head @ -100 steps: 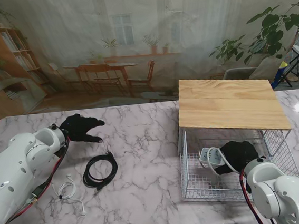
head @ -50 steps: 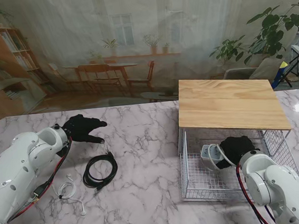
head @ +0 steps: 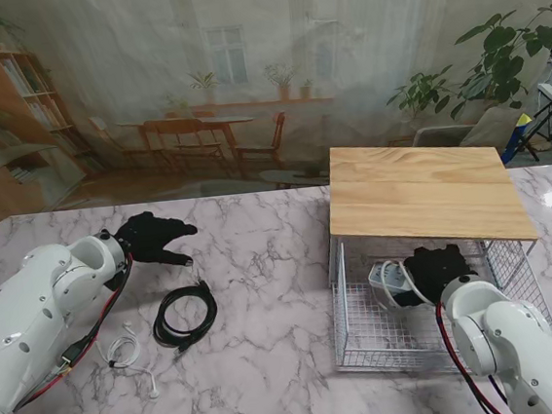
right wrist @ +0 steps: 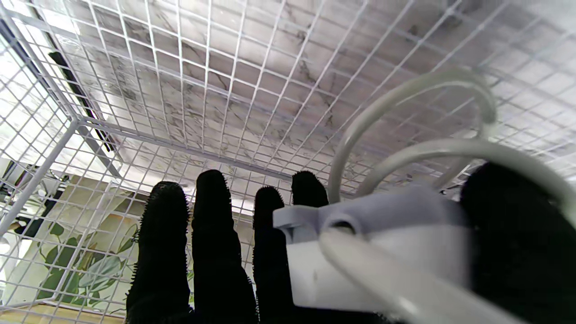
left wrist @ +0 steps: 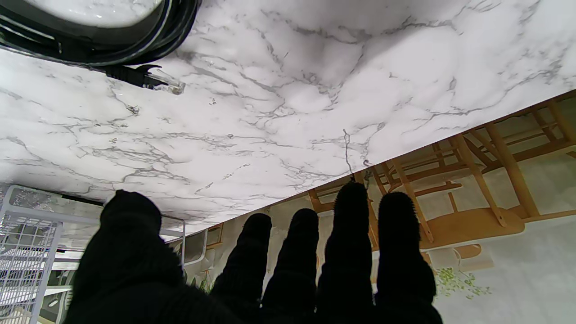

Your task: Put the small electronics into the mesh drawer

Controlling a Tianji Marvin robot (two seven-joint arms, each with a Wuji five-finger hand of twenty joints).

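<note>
Marble table (head: 262,267) seen from the stand camera, with both arms rising from the near corners; a mesh drawer (head: 367,340) stands at about 4 o'clock from the table's centre, pulled out from beneath a wooden top (head: 421,193). Right hand (head: 436,268), black-gloved, sits inside the drawer near its far side, opening to let go of a white charger (head: 383,280) whose pale cord (head: 401,288) loops beside it; in the right wrist view the charger (right wrist: 373,261) lies between thumb and fingers (right wrist: 211,234), the remaining fingers extended and slightly apart, the cord (right wrist: 405,99) arching over the wire floor (right wrist: 202,90). Left hand (head: 152,237) hangs over the table at about 10 o'clock, holding nothing, fingers spread and thumb apart; the left wrist view shows the fingers (left wrist: 351,234) extended toward the table's far edge. Black coiled cable (head: 184,316) lies on the marble at about 8 o'clock, just nearer to me than the left hand and apart from it; its clear-tipped plug shows in the left wrist view (left wrist: 162,83). White earphones (head: 126,354) lie at about 8 o'clock, to the left of the black cable and close to the left forearm.
</note>
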